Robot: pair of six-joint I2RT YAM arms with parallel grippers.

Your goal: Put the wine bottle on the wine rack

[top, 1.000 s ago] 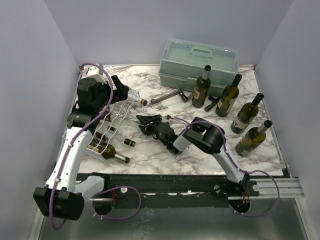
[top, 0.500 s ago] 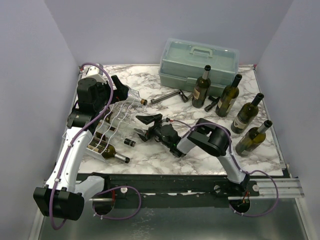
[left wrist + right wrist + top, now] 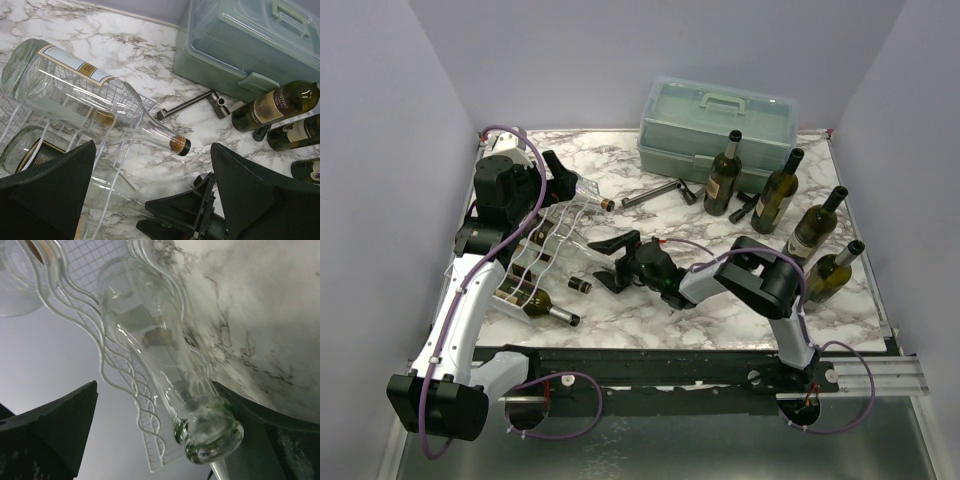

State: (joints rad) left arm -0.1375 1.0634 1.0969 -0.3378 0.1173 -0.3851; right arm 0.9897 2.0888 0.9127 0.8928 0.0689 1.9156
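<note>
A clear wine bottle [image 3: 165,355] lies in a wavy cradle of the white wire wine rack [image 3: 125,405], its open mouth toward my right wrist camera. My right gripper [image 3: 155,390] is open, one finger on each side of the neck, and the mouth sits close to the right finger [image 3: 270,440]. From above, the right gripper [image 3: 605,262] sits at the rack's [image 3: 530,262] right side. My left gripper [image 3: 152,150] is open over the rack's far end, above a labelled, corked clear bottle [image 3: 75,85]. The released bottle [image 3: 112,192] shows faintly below it.
A dark bottle [image 3: 545,308] lies at the rack's near end. A pale green toolbox [image 3: 715,125] stands at the back. Several dark bottles [image 3: 778,195] stand on the right of the marble table [image 3: 650,315]. A metal tool [image 3: 655,193] and a small black piece [image 3: 580,285] lie mid-table.
My right gripper has opened from around the clear bottle's neck, and the bottle stays in the rack. The right arm's elbow has swung right. The left arm has not moved.
</note>
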